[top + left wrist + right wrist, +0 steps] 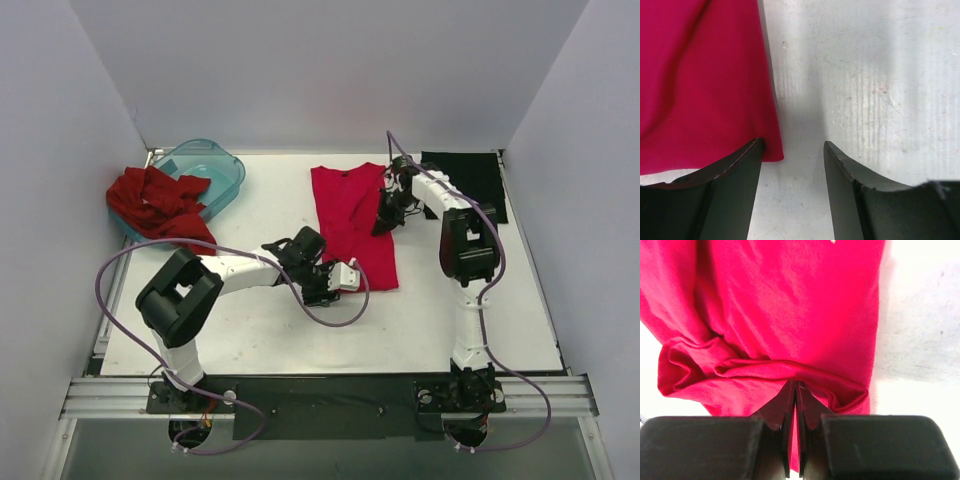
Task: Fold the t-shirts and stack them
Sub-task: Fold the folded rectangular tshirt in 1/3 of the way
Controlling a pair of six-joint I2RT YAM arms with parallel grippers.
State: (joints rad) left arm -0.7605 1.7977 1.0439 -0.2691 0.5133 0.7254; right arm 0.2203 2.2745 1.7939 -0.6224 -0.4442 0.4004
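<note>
A crimson-pink t-shirt point(350, 215) lies half-folded lengthwise on the white table. My right gripper point(383, 222) is shut on a bunched fold of its right side; the wrist view shows the cloth point(790, 315) pinched between the closed fingers. My left gripper point(335, 285) is open and empty, low at the shirt's near left corner point(771, 152); its left finger point(735, 170) touches the hem. A darker brick-red t-shirt point(155, 203) lies crumpled at the far left. A black t-shirt point(470, 180) lies flat at the far right.
A translucent teal tub point(212, 172) stands at the far left, partly under the brick-red shirt. White walls enclose the table on three sides. The arms' cables loop over the near part of the table point(330, 315).
</note>
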